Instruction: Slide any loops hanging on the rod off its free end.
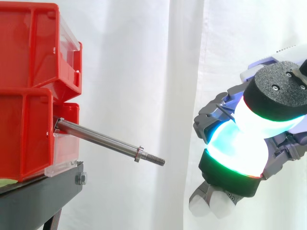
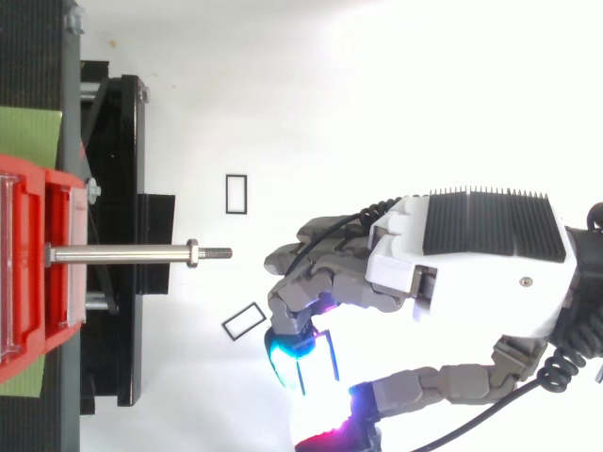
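Observation:
A bare steel rod (image 1: 103, 140) sticks out of the lower red bin (image 1: 24, 139) and slopes slightly down to the right. It ends in a collar and a threaded tip (image 1: 156, 160), and nothing hangs on it. In the top view the rod (image 2: 122, 253) points right toward my hand (image 2: 471, 273). The hand (image 1: 240, 148) hovers right of the free end and a little lower, apart from it. Its fingers are curled with glowing fingertips (image 2: 297, 348), and they hold a thin dark rectangular loop. Two thin black rectangular loops (image 2: 228, 193) (image 2: 242, 314) lie on the white ground below.
Two red bins (image 1: 33, 48) are stacked on a black stand (image 1: 43, 196) at the left. A white curtain hangs behind. Open space separates the rod tip from the hand.

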`<action>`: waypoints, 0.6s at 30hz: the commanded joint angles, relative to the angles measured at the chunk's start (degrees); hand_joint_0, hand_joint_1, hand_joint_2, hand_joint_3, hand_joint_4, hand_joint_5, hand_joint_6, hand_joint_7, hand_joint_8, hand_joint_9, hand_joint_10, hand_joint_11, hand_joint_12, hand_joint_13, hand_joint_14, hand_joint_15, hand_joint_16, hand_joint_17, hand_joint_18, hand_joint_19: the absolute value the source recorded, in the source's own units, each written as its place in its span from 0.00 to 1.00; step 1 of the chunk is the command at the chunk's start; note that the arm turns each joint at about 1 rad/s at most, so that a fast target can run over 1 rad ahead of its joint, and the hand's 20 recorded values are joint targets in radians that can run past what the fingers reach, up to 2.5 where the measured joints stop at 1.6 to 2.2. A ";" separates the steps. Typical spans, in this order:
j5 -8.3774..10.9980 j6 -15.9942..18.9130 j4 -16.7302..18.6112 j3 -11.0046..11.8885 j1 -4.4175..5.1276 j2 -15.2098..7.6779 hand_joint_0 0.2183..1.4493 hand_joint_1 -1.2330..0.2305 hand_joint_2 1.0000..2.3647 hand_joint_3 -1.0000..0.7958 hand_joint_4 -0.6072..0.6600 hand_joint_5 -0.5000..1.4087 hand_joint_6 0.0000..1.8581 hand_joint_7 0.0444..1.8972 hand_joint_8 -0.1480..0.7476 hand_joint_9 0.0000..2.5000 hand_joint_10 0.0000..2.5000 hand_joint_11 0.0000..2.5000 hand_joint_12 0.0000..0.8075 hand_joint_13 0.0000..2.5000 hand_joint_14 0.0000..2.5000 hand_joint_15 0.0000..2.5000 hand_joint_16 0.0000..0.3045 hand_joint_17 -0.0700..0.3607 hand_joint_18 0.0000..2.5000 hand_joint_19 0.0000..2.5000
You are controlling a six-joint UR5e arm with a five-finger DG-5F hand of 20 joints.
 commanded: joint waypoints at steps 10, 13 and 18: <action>0.15 -0.22 0.11 0.02 0.00 0.00 0.30 0.35 0.02 0.47 0.46 0.17 0.48 0.61 0.53 0.31 0.00 0.09 0.42 0.18 0.00 0.00 0.15 0.39 0.15 0.01; 0.15 -0.22 0.29 -0.07 0.00 0.00 0.30 0.35 0.02 0.47 0.46 0.17 0.48 0.61 0.53 0.31 0.00 0.09 0.42 0.18 0.00 0.00 0.15 0.40 0.15 0.01; 0.15 -0.22 0.11 -0.07 0.00 0.00 0.30 0.35 0.02 0.47 0.46 0.17 0.48 0.61 0.53 0.31 0.00 0.09 0.42 0.18 0.00 0.00 0.15 0.40 0.16 0.01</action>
